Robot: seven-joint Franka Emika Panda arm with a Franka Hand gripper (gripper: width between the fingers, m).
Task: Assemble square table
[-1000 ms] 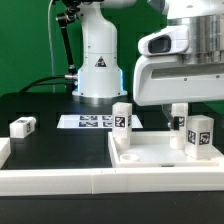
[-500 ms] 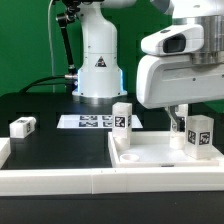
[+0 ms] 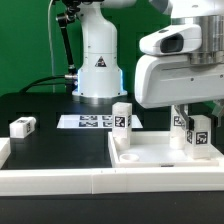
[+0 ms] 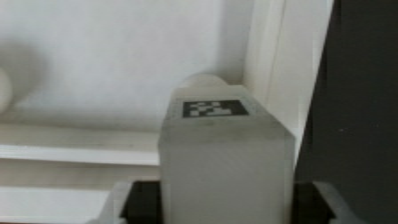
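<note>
The white square tabletop (image 3: 150, 160) lies tray-side up at the exterior view's lower right. One white tagged leg (image 3: 122, 117) stands upright at its far left corner. My gripper (image 3: 193, 120) is shut on a second tagged leg (image 3: 197, 134), which it holds upright at the tabletop's near right corner. In the wrist view this leg (image 4: 222, 140) fills the space between my dark fingers (image 4: 143, 200), with the tabletop's floor (image 4: 89, 60) and raised rim behind it. A third leg (image 3: 22, 126) lies loose on the black table at the exterior view's left.
The marker board (image 3: 90, 122) lies flat behind the tabletop, in front of the arm's base (image 3: 98, 60). A long white border wall (image 3: 60, 180) runs along the front edge, with a short raised end at the far left.
The hand has turned slightly and closed on the leg. The leg still shows two tagged faces. Nothing else has moved.
</note>
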